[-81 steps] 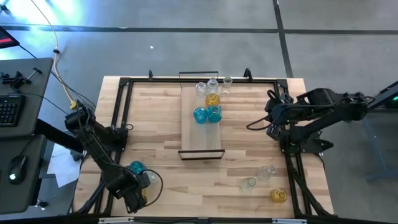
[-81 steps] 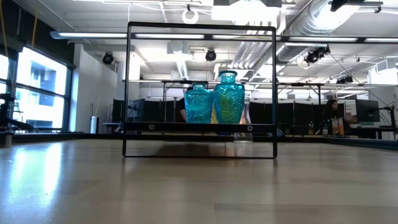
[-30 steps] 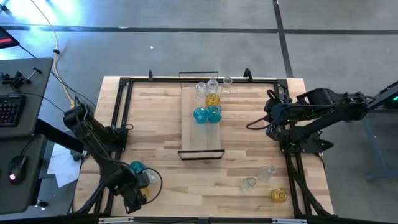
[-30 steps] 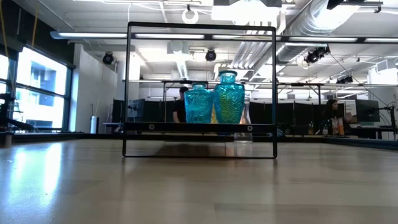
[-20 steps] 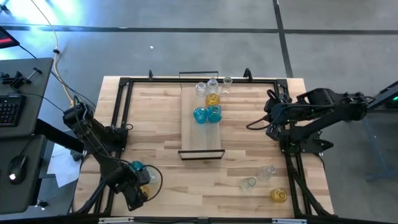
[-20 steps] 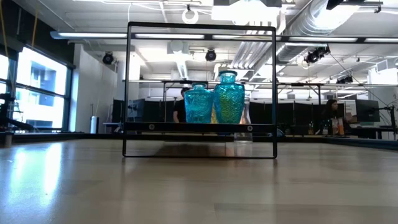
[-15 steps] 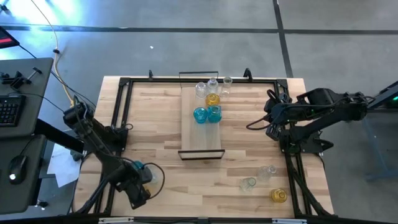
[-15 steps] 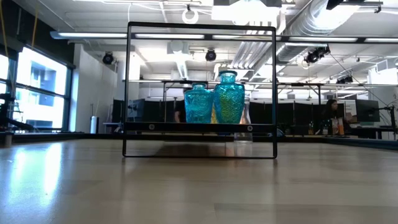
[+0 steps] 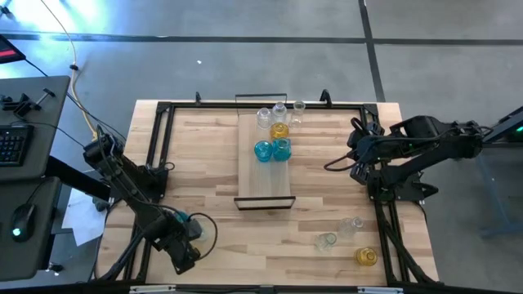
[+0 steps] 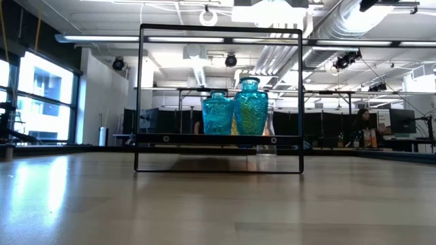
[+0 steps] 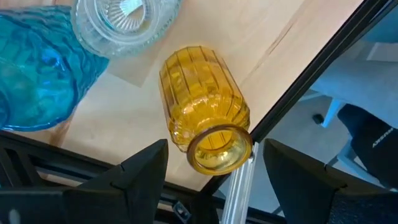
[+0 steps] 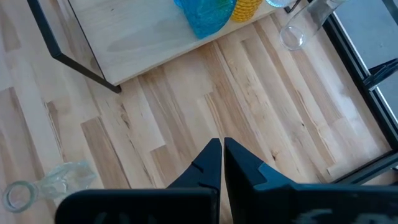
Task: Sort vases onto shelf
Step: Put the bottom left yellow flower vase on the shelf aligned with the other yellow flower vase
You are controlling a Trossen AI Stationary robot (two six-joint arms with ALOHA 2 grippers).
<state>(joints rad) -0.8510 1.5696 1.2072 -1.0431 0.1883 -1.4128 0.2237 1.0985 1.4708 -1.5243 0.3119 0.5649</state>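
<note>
Left gripper [image 11: 214,163] now slightly higher at the table's near-left corner, jaws spread wider than a second ago, straddling a fallen amber vase [image 11: 202,115] beside a teal vase [image 11: 34,74] and a clear one [image 11: 121,22]. Likely lining up a grasp. Five vases already on the shelf [image 9: 264,175]. Right gripper [image 12: 222,163] parked right of the shelf, jaws closed, empty.
</note>
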